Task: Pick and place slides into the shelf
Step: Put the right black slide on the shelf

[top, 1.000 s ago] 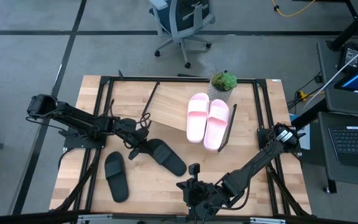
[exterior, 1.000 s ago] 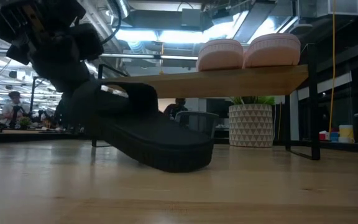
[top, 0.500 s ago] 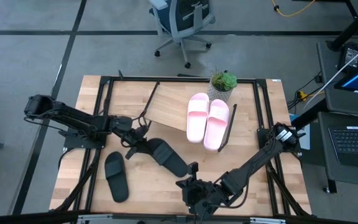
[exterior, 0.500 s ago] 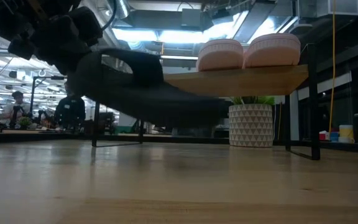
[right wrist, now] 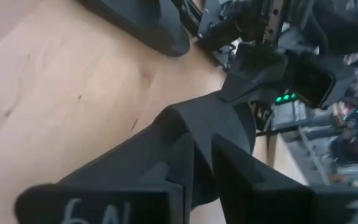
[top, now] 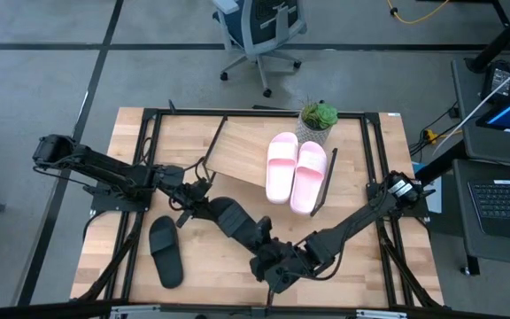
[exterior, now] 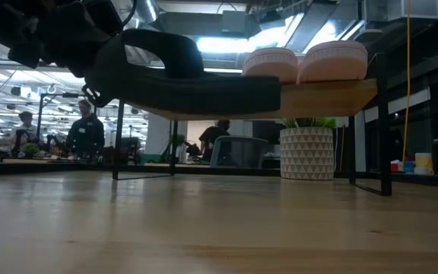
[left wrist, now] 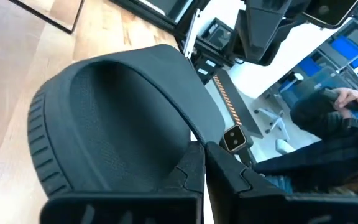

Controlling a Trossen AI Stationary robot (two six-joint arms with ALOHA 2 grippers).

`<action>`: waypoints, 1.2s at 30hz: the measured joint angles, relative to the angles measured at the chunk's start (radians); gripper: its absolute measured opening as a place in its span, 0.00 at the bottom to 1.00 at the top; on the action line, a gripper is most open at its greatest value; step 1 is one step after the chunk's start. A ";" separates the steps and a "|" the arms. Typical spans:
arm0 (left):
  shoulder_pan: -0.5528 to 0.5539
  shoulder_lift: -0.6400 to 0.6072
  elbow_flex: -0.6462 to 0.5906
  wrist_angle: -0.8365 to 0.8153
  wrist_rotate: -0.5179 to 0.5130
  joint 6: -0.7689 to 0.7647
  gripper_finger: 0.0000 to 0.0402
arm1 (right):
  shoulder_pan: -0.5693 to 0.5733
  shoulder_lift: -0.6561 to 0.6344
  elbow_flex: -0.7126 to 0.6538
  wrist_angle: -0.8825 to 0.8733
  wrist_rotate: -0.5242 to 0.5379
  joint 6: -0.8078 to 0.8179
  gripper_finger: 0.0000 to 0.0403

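Observation:
My left gripper (top: 195, 202) (exterior: 67, 38) is shut on one black slide (top: 237, 223) (exterior: 196, 84) (left wrist: 117, 124), which is in the air over the table's middle. The second black slide (top: 165, 251) lies flat on the tabletop near the left front. Both pink slides (top: 282, 166) (top: 309, 175) (exterior: 268, 66) (exterior: 333, 59) lie side by side on the shelf board (top: 237, 152) (exterior: 318, 95). My right gripper (top: 268, 261) (right wrist: 197, 149) is slightly open, just in front of the held slide's free end, and touches nothing. My left gripper pinches the black slide between its two fingers (left wrist: 194, 171) at the strap end, by the strap's side (left wrist: 182, 140). It comes roughly level from the table's left. The slide is lifted clear and about level, its sole reaching toward the right.
A potted plant (top: 317, 120) (exterior: 308, 148) stands at the far side behind the shelf. Thin black shelf legs (exterior: 386, 152) stand on the table. Bare board lies left of the pink slides (top: 228, 146). People and an office chair show beyond the table.
My left gripper has risen with the black slide. The slide's free end has come off the table, and the slide has swung from tilted to about level, near the height of the shelf board. My right gripper has moved toward the far edge, closer to the slide.

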State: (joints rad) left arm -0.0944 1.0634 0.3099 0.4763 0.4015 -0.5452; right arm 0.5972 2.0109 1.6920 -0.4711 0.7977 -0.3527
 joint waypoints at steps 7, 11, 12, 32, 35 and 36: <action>0.000 0.000 0.000 0.050 0.000 -0.005 0.00 | -0.014 0.000 0.000 -0.002 -0.002 -0.131 0.23; 0.000 0.000 0.000 0.080 0.000 -0.023 0.00 | -0.030 0.000 0.000 -0.003 -0.002 -0.152 0.27; 0.000 0.000 0.000 0.081 0.000 -0.024 0.00 | -0.035 0.000 0.000 -0.005 -0.002 -0.152 0.27; -0.001 0.000 0.000 0.105 0.009 -0.028 0.00 | -0.092 0.001 0.000 -0.010 -0.057 -0.214 0.27; -0.001 0.000 0.000 0.113 0.011 -0.028 0.00 | -0.099 0.001 0.000 -0.011 -0.056 -0.228 0.27; -0.001 0.000 0.000 0.113 0.012 -0.028 0.00 | -0.102 0.001 0.000 -0.010 -0.056 -0.228 0.27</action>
State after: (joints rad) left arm -0.0952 1.0637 0.3099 0.5892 0.4133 -0.5735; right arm 0.4949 2.0117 1.6920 -0.4812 0.7419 -0.5804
